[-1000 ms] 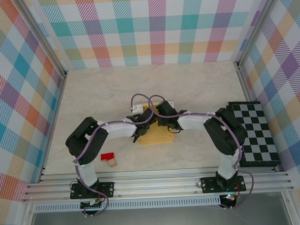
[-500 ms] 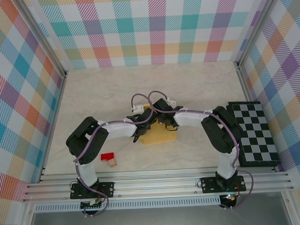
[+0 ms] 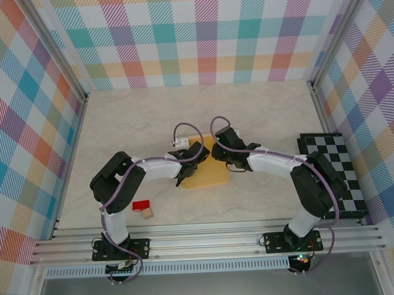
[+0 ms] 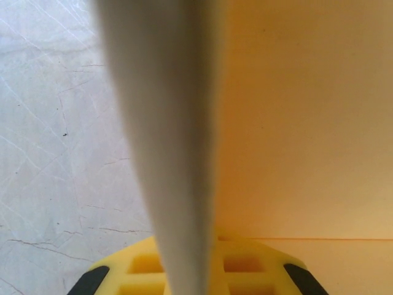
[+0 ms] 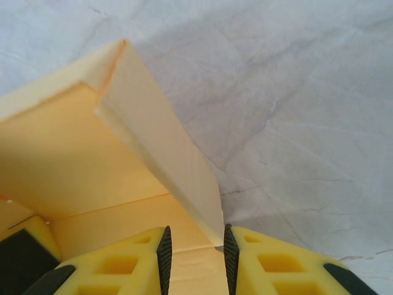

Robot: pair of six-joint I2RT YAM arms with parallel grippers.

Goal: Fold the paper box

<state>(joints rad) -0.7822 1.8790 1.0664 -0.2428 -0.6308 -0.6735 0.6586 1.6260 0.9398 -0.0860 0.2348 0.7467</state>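
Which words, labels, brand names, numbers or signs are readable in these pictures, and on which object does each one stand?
No text can be read in any of these views.
paper box: plain yellow-orange card, no print on the faces that show.
checkered board: black and white squares, no writing.
red block: too small to tell whether it bears any mark.

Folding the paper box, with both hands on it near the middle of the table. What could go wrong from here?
1. The right hand stands open astride the raised flap. Unheld, the thin card may spring back down.
2. The left hand is shut on an upright wall of the paper box. Any pull could drag or crease it.
3. Both hands sit close together, so they may collide.
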